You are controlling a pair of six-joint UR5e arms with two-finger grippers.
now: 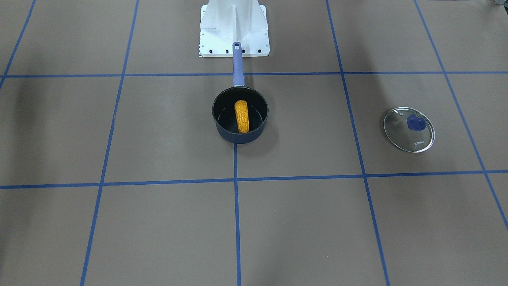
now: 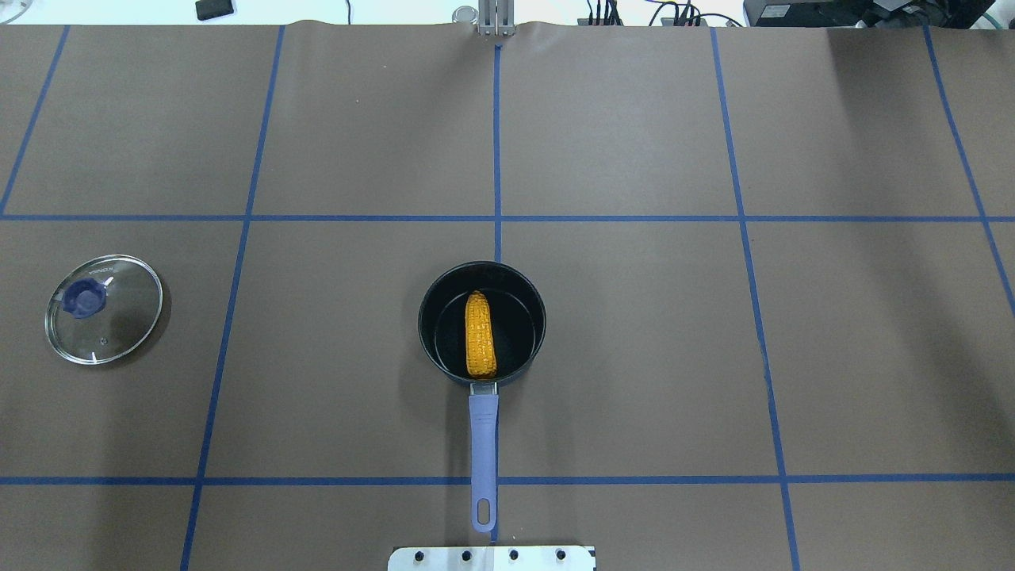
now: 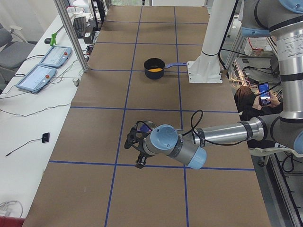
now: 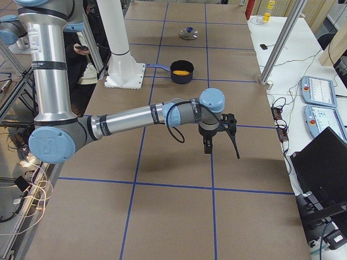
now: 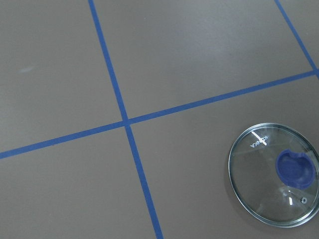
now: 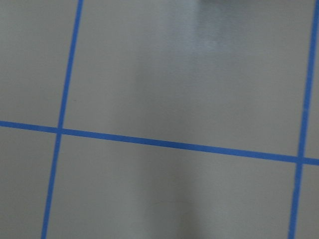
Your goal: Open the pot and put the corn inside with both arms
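Note:
The dark navy pot (image 2: pixel 481 323) stands open at the table's middle, its purple-blue handle (image 2: pixel 483 464) pointing toward the robot base. The yellow-orange corn (image 2: pixel 480 344) lies inside it, also seen in the front-facing view (image 1: pixel 241 116). The pot also shows in the front-facing view (image 1: pixel 240 115) and far off in both side views (image 3: pixel 154 68) (image 4: pixel 182 71). My left gripper (image 3: pixel 136 152) shows only in the exterior left view, above the table and far from the pot. My right gripper (image 4: pixel 222 147) shows only in the exterior right view, also far from the pot. Both are open.
The round glass lid with a blue knob (image 2: pixel 103 308) lies flat on the table at my left, apart from the pot, and shows in the left wrist view (image 5: pixel 275 174). The white base plate (image 1: pixel 234 29) stands behind the pot handle. Blue tape lines grid the brown table.

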